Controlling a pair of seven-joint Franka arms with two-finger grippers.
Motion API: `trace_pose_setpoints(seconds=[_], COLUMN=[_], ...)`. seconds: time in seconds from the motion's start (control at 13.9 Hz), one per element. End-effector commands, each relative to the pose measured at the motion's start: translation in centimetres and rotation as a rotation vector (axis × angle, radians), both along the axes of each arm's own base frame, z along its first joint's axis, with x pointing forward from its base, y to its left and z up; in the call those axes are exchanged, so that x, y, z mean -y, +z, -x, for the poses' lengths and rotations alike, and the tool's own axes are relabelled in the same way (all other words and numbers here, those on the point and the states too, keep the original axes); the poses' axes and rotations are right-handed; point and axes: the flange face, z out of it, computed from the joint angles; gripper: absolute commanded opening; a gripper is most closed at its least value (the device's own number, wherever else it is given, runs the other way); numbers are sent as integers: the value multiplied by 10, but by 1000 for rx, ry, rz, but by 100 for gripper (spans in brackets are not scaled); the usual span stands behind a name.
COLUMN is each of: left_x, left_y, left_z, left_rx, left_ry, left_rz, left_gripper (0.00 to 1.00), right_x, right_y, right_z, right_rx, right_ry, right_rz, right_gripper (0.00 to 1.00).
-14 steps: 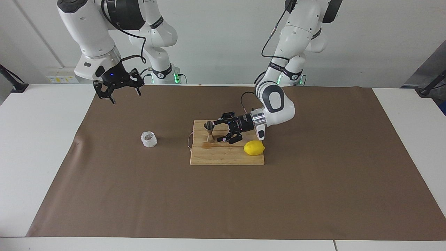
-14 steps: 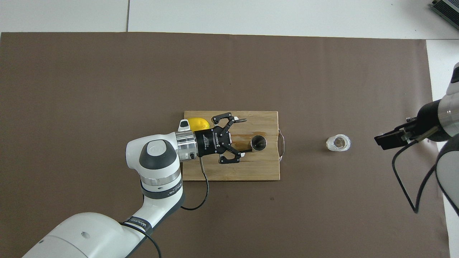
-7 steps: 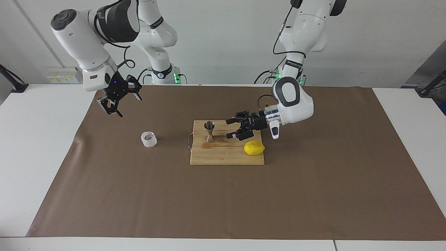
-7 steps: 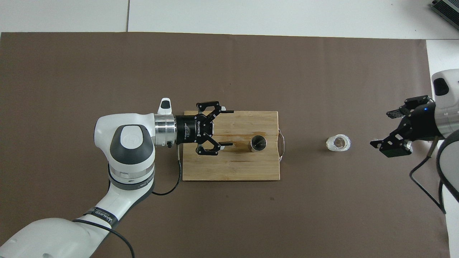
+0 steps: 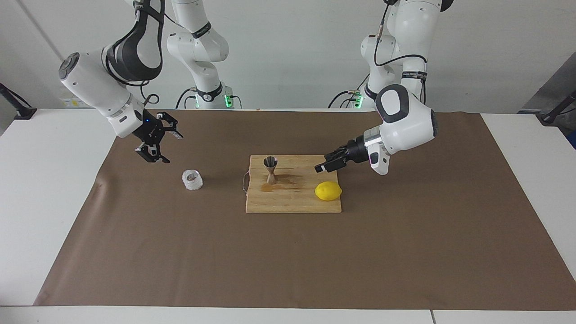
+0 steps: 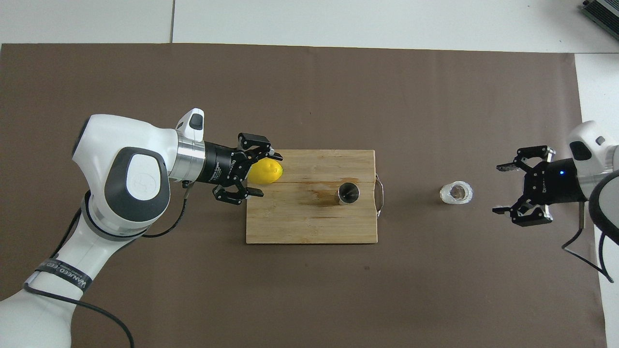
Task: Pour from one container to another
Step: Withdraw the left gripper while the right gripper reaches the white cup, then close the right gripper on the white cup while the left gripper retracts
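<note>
- jigger [image 5: 270, 168] upright on cutting board [image 5: 292, 200], lemon [image 5: 328, 191] beside it toward left arm's end
- glass cup [image 5: 192, 179] on mat [image 5: 288, 252], off board toward right arm's end

The left gripper [image 5: 325, 166] has backed off the jigger [image 5: 270, 169]; the right gripper [image 5: 158, 140] has seemingly dropped toward the glass cup [image 5: 192, 179].

Steel jigger [image 5: 270, 169] and lemon [image 5: 328, 191] stand on the cutting board [image 5: 292, 200]; textured glass [image 5: 192, 179] sits apart.
</note>
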Motion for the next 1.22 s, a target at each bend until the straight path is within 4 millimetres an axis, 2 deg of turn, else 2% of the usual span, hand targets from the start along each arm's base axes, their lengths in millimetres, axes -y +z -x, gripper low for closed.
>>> trace_pose_setpoints(seconds=[0.0, 0.22, 0.43, 0.65, 0.86, 0.94, 1.15], left_x=[-8, -23, -29, -33, -31, -33, -50], left_y=[16, 31, 42, 60, 76, 82, 105], left_z=[-7, -11, -11, -16, -18, -15, -9], left_rx=[85, 164, 206, 287, 384, 383, 404], left_ry=[-81, -139, -173, -247, -369, -377, -412], left_rz=[-111, -223, -285, -376, -544, -551, -577], left_gripper=[100, 100, 100, 100, 100, 100, 100], right_x=[15, 22, 31, 30, 28, 30, 29], right_y=[-33, -67, -92, -108, -134, -143, -169], right_z=[-2, 7, 4, 4, 6, 7, 8], right_rx=[44, 97, 132, 160, 159, 153, 154], right_ry=[43, 33, 75, 95, 87, 83, 83], right_rz=[-53, -118, -132, -131, -174, -187, -236], right_gripper=[100, 100, 100, 100, 100, 100, 100])
